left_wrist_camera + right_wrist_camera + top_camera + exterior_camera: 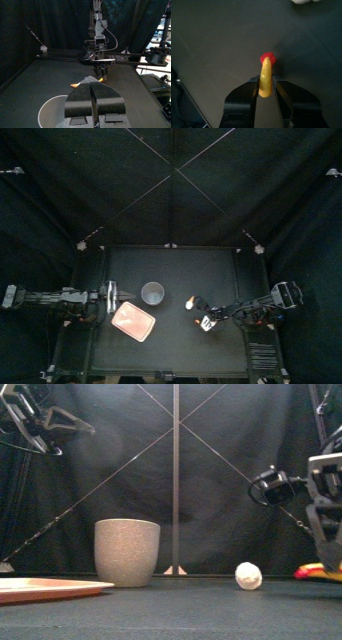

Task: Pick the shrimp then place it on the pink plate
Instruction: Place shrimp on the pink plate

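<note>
- Picking the shrimp [266,70] is the step in hand, by my judgement: the right pincer [267,81] is low over it, with the shrimp lying lengthwise in its grip zone, red tail pointing away.
- That pincer is clenched on the shrimp. In the front view the shrimp appears to be held a little above the tabletop [174,353].
- The pink plate [135,321] lies bare at roughly 9 o'clock from the shrimp, well apart, with the grey cup [152,291] at about 10 o'clock.
- A small white toy [249,575] sits near the shrimp at about 11 o'clock.
- The left pincer [92,82] is clenched on nothing, raised above the cup.
- The next move likely calls for keeping a firm grip, a higher lift, then a carry toward 9 o'clock that passes clear of the white toy.
</note>
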{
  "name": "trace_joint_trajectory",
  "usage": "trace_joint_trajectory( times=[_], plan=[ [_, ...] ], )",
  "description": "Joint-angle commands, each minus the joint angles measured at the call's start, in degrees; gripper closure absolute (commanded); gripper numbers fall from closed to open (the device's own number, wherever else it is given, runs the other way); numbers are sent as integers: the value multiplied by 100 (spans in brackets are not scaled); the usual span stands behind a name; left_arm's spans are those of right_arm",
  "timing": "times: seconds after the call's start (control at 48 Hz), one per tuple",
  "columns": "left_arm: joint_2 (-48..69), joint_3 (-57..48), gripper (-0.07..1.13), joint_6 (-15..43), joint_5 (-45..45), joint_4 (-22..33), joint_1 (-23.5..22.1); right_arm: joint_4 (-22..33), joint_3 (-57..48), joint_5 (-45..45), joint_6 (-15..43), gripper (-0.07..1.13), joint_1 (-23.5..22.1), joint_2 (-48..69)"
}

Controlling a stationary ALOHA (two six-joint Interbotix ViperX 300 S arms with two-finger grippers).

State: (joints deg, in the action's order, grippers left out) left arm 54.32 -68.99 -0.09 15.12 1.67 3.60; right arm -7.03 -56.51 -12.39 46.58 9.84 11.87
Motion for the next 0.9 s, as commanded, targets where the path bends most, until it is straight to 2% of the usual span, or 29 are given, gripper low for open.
trace_joint_trajectory(
  times=[0.021, 0.188, 0.333, 0.542, 0.729, 0.896],
  plan=[
    [-18, 79, 98, 9, 53, 9, -9, 299, 448, 299, -35, 43, 26, 272],
    [-18, 79, 98, 9, 53, 0, 18, 1151, 896, 1222, -35, 43, -35, 158],
    [-18, 62, 98, 9, 44, 0, 18, 1872, 1151, 2232, -35, 43, -316, -343],
    [-26, 9, 98, 9, 44, 9, 18, 2479, 1890, 3410, -44, 43, -615, -1494],
    [-26, -9, 98, 9, 53, 0, 35, 3032, 3129, 3612, -35, 43, -756, -2610],
    [-18, -44, 98, 9, 44, -9, 44, 3226, 3990, 3612, -35, 43, -809, -3270]
  ],
)
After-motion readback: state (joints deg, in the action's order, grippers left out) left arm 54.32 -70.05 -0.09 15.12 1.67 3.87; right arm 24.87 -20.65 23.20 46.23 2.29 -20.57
